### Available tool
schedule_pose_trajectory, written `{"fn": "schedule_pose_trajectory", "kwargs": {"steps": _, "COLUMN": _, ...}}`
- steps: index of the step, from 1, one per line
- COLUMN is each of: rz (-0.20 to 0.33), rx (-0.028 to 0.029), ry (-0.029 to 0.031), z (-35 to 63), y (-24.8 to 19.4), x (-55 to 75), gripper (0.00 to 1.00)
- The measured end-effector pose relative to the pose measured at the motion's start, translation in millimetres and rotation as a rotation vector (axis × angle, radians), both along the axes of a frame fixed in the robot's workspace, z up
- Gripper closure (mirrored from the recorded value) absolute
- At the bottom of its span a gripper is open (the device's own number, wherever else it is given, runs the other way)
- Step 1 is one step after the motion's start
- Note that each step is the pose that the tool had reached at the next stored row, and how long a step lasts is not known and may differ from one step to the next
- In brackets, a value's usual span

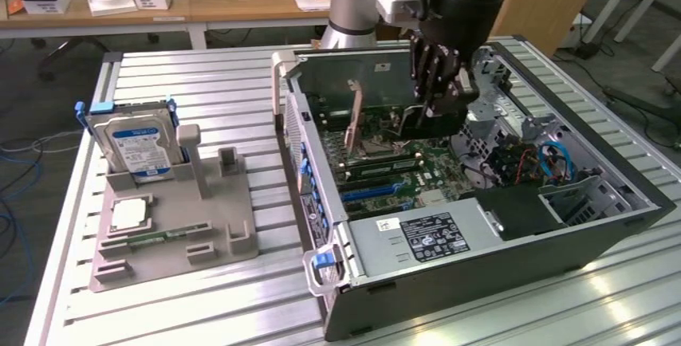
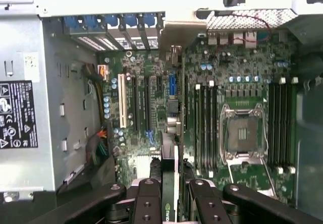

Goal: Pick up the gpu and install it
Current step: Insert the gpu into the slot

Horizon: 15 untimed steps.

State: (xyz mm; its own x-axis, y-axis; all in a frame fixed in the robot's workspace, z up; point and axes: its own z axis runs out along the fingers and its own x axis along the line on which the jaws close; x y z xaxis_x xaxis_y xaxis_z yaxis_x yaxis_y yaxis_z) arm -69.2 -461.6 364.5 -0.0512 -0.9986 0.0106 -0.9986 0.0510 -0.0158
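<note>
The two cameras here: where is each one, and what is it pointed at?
Exterior view: off the arm, raised, looking down at the open computer case on a slatted table; the arm and gripper reach into the case.
Wrist view: on the wrist, facing the motherboard; the gripper's black fingers show, clamping the gpu edge-on.
Shared: motherboard, gripper, gpu.

Black claw (image 2: 169, 196), green gpu (image 2: 170, 183), silver blue-labelled hard drive (image 1: 136, 148), grey tray (image 1: 171, 234).
</note>
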Motion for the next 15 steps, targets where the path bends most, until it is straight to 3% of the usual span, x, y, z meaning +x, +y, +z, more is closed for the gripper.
{"fn": "schedule_pose_trajectory", "kwargs": {"steps": 15, "rz": 0.058, "rx": 0.0001, "ry": 0.0007, "z": -27.2, "y": 0.1, "x": -5.4, "gripper": 0.74}}
